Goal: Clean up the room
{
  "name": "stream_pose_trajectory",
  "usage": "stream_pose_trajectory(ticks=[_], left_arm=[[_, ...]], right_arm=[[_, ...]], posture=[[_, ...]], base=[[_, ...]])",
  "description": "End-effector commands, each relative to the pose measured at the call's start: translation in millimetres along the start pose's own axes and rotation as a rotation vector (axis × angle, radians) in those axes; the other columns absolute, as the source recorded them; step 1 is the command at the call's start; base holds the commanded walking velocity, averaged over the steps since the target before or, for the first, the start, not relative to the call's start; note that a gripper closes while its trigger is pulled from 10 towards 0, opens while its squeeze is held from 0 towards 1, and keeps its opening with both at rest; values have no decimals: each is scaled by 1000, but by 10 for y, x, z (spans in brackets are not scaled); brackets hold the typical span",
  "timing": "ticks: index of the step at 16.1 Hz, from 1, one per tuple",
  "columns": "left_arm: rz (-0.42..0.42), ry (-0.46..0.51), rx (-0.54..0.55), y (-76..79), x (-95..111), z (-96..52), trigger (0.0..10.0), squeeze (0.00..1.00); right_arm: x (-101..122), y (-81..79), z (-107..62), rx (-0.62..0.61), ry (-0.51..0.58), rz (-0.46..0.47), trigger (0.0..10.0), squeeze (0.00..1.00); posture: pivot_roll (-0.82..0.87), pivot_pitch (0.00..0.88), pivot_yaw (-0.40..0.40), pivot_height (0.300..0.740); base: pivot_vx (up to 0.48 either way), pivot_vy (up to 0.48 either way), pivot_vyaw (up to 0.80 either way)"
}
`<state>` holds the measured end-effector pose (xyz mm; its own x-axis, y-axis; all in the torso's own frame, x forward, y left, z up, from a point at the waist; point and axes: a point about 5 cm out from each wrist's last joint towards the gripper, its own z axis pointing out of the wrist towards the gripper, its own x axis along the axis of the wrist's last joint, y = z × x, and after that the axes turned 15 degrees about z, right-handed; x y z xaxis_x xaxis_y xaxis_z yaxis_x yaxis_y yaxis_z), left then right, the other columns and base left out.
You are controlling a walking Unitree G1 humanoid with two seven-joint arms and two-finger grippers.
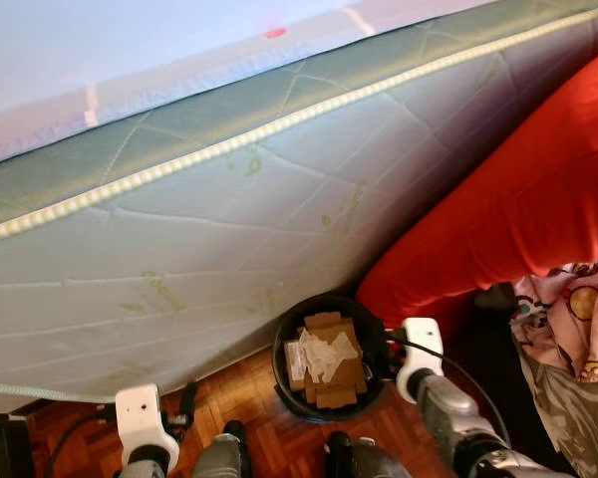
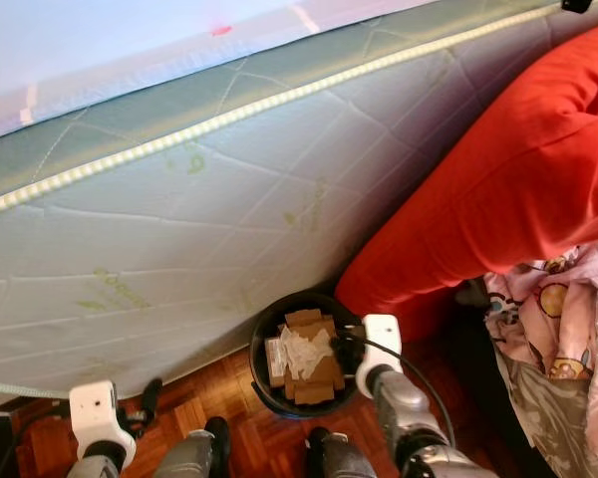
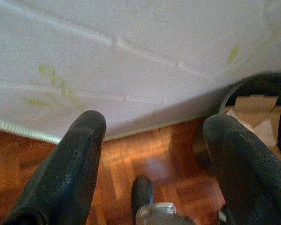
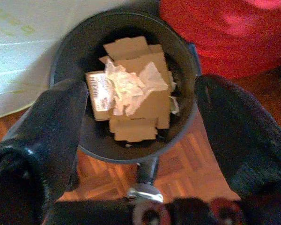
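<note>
A round black bin stands on the parquet floor against the mattress side. It holds flat cardboard pieces with a crumpled white paper on top. My right gripper hovers just over the bin's right rim, open, with nothing between its fingers. My left gripper is low at the left, also open and empty, pointing at the mattress base; the bin's edge lies beside its one finger.
A tall quilted mattress with a light strip along its edge stands ahead. A big red cushion leans at the right, close to the bin. A patterned pink cloth lies at the far right. Bare parquet lies between my arms.
</note>
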<state>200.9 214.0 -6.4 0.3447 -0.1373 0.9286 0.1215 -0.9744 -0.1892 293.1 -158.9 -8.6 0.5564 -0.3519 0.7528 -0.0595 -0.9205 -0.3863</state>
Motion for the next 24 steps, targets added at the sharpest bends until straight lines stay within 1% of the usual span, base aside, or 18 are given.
stream_pose_trajectory(ticks=[1,2,3,4,6,7,8,10,12,13,15,16,18,19,20,21,22,24], left_arm=[[10,-116,-7,-41,-245,-47,10000,0],[11,-141,-10,-56,-294,-29,10000,0],[21,-197,-17,-83,-398,-20,10000,0],[20,-221,-18,-89,-441,-17,10000,0],[31,-276,-34,-84,-526,-2,10000,0],[35,-317,-42,-77,-569,28,10000,0],[40,-347,-45,-81,-596,49,10000,0],[46,-383,-43,-104,-623,72,10000,0],[50,-411,-44,-128,-644,79,10000,0],[56,-447,-48,-142,-688,59,10000,0],[54,-480,-46,-162,-737,25,10000,0],[33,-506,-33,-185,-781,-10,10000,0],[23,-544,-25,-219,-855,-80,10000,0],[19,-570,-19,-251,-910,-137,10000,0],[14,-600,-11,-310,-983,-223,10000,0],[13,-608,-8,-335,-1007,-253,10000,0],[10,-630,3,-402,-1058,-321,10000,0],[12,-647,10,-461,-1099,-380,10000,0]], right_arm=[[-185,117,-65,-49,-42,40,10000,0],[-220,153,-85,-62,-46,45,10000,0],[-299,279,-151,-99,-51,65,10000,0],[-329,336,-180,-118,-54,74,10000,0],[-419,554,-300,-181,-61,104,10000,0],[-501,710,-404,-228,-69,125,10000,0],[-622,799,-497,-252,-84,135,10000,0],[-836,971,-693,-315,-106,168,10000,0],[-891,1089,-791,-371,-118,198,10000,0],[-929,1093,-804,-398,-132,216,10000,0],[-1026,1115,-865,-423,-158,226,10000,0],[-1099,1141,-921,-436,-182,229,10000,0],[-1146,1153,-956,-437,-204,221,10000,0],[-1135,1148,-944,-437,-204,219,10000,0],[-1089,1114,-892,-426,-196,216,10000,0],[-1088,1113,-890,-422,-200,212,10000,0],[-1100,1099,-887,-406,-215,188,10000,0],[-1115,1082,-883,-396,-228,177,10000,0]], posture=[[146,241,-47,740],[143,233,-46,740],[122,187,-38,740],[109,162,-35,740],[75,104,-25,740],[63,62,-19,740],[52,29,-15,740],[38,0,-8,740],[14,0,6,740],[2,0,13,740],[-10,0,14,740],[-11,0,11,740],[-13,0,2,740],[-11,0,3,740],[-12,0,3,740],[-13,0,1,740],[-19,0,0,740],[-22,0,0,740]], base=[[0,0,0],[0,0,0],[0,0,0],[0,0,0],[0,0,0],[0,0,0],[0,0,0],[0,0,0],[0,0,0],[0,0,0],[0,0,0],[0,0,0],[0,0,0],[0,0,0],[0,0,0],[0,0,0],[0,0,0],[0,0,0]])
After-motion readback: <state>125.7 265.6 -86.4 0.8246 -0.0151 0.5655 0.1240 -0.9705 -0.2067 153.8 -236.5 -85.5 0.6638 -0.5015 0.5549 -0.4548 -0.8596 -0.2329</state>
